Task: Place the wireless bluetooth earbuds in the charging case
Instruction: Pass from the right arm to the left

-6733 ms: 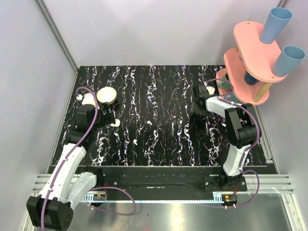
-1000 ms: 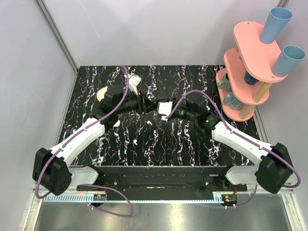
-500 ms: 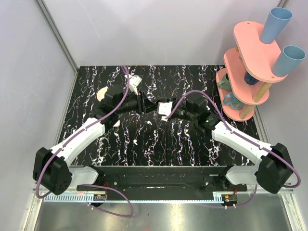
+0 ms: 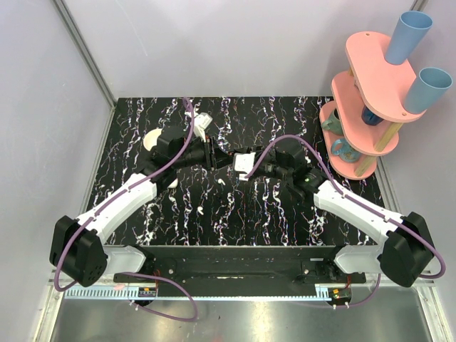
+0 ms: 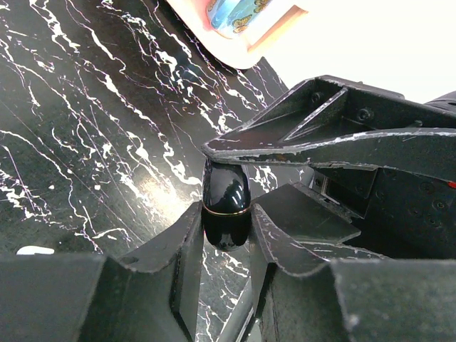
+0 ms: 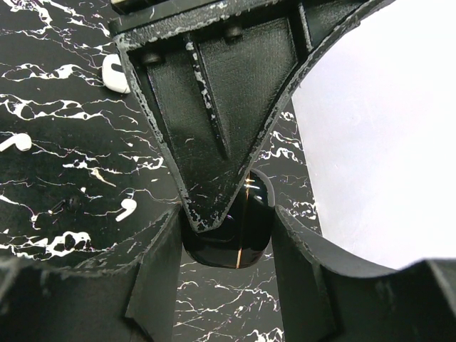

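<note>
A glossy black capsule-shaped case with a thin gold seam hangs above the middle of the table. My left gripper is shut on its narrow sides. My right gripper is shut on the same capsule across its wider body, and the two grippers meet tip to tip. The cream round object lies at the far left, half hidden by my left arm. Small white earbuds lie loose on the table.
A pink tiered stand holding blue cups stands at the back right, and its edge shows in the left wrist view. Grey walls close in the black marbled table at the left and back.
My left jaws have closed on the black capsule and that gripper has edged right. The right arm has risen and moved in to the middle. Several seconds ago both arms were apart at the table's sides.
</note>
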Robot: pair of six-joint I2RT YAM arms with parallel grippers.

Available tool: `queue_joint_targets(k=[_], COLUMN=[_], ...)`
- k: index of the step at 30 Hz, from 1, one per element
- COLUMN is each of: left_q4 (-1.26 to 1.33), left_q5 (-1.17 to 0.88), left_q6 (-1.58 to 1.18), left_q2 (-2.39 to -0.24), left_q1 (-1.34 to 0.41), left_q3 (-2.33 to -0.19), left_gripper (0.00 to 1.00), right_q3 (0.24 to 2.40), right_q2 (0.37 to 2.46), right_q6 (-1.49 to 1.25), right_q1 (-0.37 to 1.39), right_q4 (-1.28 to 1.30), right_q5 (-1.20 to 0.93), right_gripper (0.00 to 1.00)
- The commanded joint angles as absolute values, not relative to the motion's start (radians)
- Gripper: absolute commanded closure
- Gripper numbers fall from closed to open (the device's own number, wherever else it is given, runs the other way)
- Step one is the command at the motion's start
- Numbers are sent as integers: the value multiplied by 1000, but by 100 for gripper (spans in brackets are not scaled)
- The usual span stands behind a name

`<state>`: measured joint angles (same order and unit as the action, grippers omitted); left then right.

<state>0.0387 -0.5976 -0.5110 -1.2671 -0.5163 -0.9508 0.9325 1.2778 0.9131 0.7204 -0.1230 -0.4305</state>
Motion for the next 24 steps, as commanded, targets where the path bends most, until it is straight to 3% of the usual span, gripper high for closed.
queue_joint_targets(k=[1, 2, 3, 4, 11, 15, 16, 19, 21, 24], left_q4=[41, 41, 43, 52, 202, 329, 415, 559, 592, 635], left_q5=[-606, -606, -594, -586, -541, -506, -494, -448, -431, -458], left_q6=[-466, -459, -443, -437, -402, -384, -379, -370, -356, -344], left_q2=[-1264, -1255, -1247, -1235, -1117, -1017, -999, -928, -905, -888], left_q1=[-522, -522, -522, -522, -477, -451, -451, -451, -451, -453], left_q3=[-982, -976, -971, -963, -862, -778, -750, -649, -612, -595], left_gripper=[100, 100, 100, 100, 100, 100, 100, 100, 100, 100], right_q3=[919, 913, 904, 902, 900, 903, 919, 1064, 1228, 1400], right_q2=[1224, 1220, 1210, 1206, 1143, 1092, 1091, 1117, 1178, 1276], right_q6=[914, 905, 885, 874, 668, 383, 312, 120, -39, -243], right_q1=[735, 735, 735, 735, 735, 733, 733, 716, 664, 540], right_q4=[-219, -236, -251, -274, -354, -442, -437, -211, 50, 254], right_q5=[-425, -402, -388, -373, -216, -42, 98, 202, 164, -156], right_gripper=[48, 38, 13, 0, 0, 0, 0, 0, 0, 0])
